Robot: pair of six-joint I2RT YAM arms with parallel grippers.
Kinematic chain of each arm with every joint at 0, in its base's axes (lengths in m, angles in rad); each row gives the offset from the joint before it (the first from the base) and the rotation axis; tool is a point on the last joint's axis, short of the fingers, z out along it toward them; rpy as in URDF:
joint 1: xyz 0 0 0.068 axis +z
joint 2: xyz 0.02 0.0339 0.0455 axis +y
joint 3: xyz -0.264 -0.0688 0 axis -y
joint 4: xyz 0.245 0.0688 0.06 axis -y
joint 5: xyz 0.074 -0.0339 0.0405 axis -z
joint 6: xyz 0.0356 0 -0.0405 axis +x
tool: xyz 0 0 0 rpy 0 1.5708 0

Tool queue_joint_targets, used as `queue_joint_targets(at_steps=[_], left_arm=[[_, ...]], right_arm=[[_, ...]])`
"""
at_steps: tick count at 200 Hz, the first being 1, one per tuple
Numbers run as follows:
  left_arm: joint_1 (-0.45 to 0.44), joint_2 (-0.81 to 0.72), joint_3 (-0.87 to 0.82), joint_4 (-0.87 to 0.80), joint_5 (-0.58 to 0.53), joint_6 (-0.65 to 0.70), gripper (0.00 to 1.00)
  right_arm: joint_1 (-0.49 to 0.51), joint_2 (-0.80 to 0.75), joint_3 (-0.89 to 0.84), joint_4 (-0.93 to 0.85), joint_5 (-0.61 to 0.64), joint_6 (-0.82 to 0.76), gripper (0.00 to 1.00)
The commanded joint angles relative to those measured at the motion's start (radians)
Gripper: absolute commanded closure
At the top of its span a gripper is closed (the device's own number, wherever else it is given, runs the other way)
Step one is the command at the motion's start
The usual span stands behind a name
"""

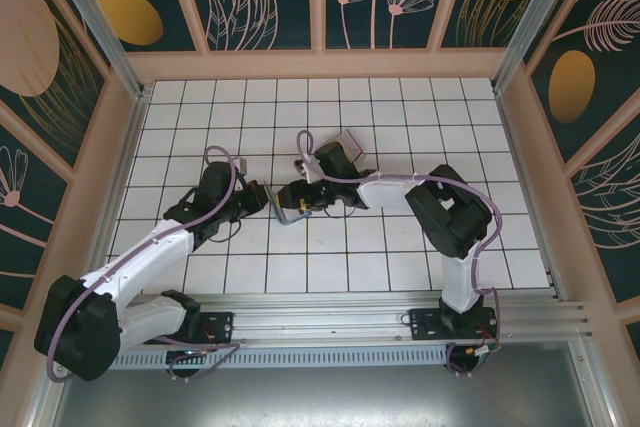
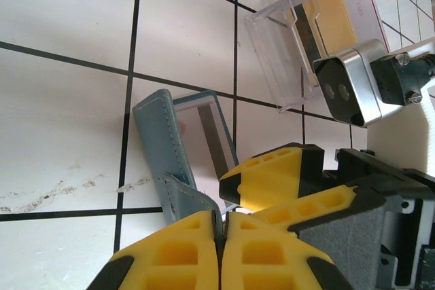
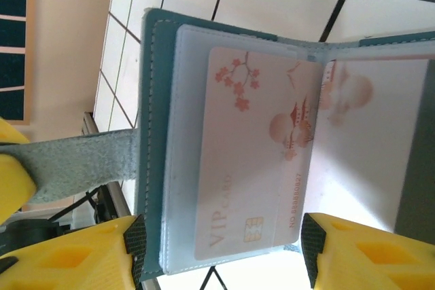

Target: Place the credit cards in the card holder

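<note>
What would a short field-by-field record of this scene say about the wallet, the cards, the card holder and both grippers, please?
wallet: teal, open
left gripper: shut on the wallet's strap
right gripper: open, straddling the wallet's card sleeve
card in wallet: pale, blossom print, inside the clear sleeve
card holder: clear, holds a yellow card and a white card
</note>
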Motion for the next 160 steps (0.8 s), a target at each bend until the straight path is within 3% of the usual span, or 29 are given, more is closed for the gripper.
queue_joint_targets(at_steps=[1,53,160], left_arm=[[0.003,0.013,0.015,0.02,-0.009,-0.001,1.0],[0.003,0.002,-0.003,0.019,-0.021,-0.009,1.0],[0.003,0.006,0.013,0.008,-0.024,-0.004,1.0]], right_arm=[[0.01,-0.037,0.032,0.005,-0.058,-0.028,0.36],[0.016,-0.032,0.054,-0.146,0.135,-0.111,0.4],[0.064,-0.068,0.029,-0.159,0.144,-0.19,0.39]])
